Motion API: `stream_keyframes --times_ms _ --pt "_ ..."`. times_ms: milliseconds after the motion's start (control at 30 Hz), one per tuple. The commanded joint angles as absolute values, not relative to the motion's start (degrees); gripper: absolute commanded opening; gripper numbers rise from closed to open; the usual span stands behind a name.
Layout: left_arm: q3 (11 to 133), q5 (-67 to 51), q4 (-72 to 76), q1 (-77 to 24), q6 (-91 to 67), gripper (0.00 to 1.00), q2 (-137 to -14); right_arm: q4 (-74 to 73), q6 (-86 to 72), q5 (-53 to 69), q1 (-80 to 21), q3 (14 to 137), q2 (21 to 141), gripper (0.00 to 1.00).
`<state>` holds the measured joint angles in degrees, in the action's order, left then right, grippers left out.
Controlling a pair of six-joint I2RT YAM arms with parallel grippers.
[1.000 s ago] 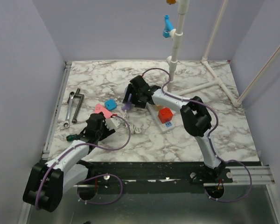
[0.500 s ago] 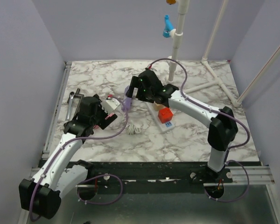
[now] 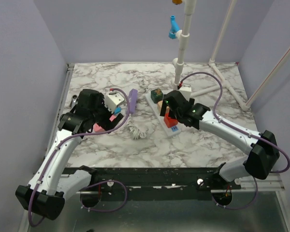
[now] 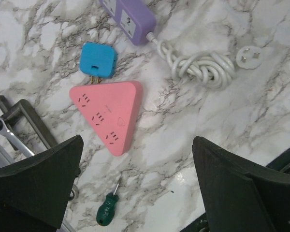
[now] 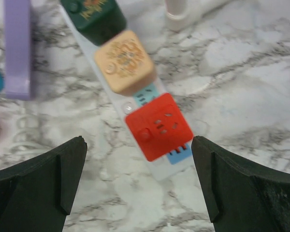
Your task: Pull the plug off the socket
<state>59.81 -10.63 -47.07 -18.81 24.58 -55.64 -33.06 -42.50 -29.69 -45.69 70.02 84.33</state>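
The socket (image 5: pixel 115 92), a long white strip with coloured outlets, lies slanted on the marble. Three cube plugs sit in it: dark green (image 5: pixel 94 17), tan (image 5: pixel 126 62) and red (image 5: pixel 158 125). My right gripper (image 5: pixel 137 159) hangs open above the red plug, one finger on each side, touching nothing. In the top view the right gripper (image 3: pixel 174 110) covers the middle of the socket (image 3: pixel 173 130). My left gripper (image 4: pixel 137 150) is open and empty, well to the left above a pink triangular block (image 4: pixel 108 113).
A purple bar (image 4: pixel 128 19) with a coiled white cord (image 4: pixel 203 67) lies between the arms, near a blue adapter (image 4: pixel 97 60). A green screwdriver (image 4: pixel 106 212) and wrenches (image 4: pixel 19 125) lie at the left. A white pipe frame (image 3: pixel 183 48) stands behind the socket.
My right gripper has swung from the purple bar to above the socket's red plug. My left gripper has risen, over the pink block.
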Motion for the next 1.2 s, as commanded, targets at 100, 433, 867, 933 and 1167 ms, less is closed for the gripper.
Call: stream_keyframes --times_ms 100,433,867,933,1167 --pt "66.0 -15.8 -57.5 -18.0 18.9 0.98 -62.0 -32.9 -40.3 -37.4 -45.8 62.2 80.3 1.0" --pt "66.3 -16.3 -56.9 -15.6 17.4 0.98 -65.7 -32.8 -38.4 -35.6 -45.7 61.8 86.3 1.0" --pt "65.6 -16.4 -56.4 -15.6 17.5 0.98 -64.9 -25.6 -32.6 -31.9 -44.7 61.7 90.6 1.0" --pt "65.6 -16.3 -56.2 -15.6 17.5 0.99 -64.7 -24.7 -31.5 -30.0 -43.7 62.0 91.6 1.0" --pt "65.0 -15.8 -55.5 -15.5 17.2 0.98 -64.7 -20.7 -29.1 -23.0 -42.0 61.5 94.1 1.0"
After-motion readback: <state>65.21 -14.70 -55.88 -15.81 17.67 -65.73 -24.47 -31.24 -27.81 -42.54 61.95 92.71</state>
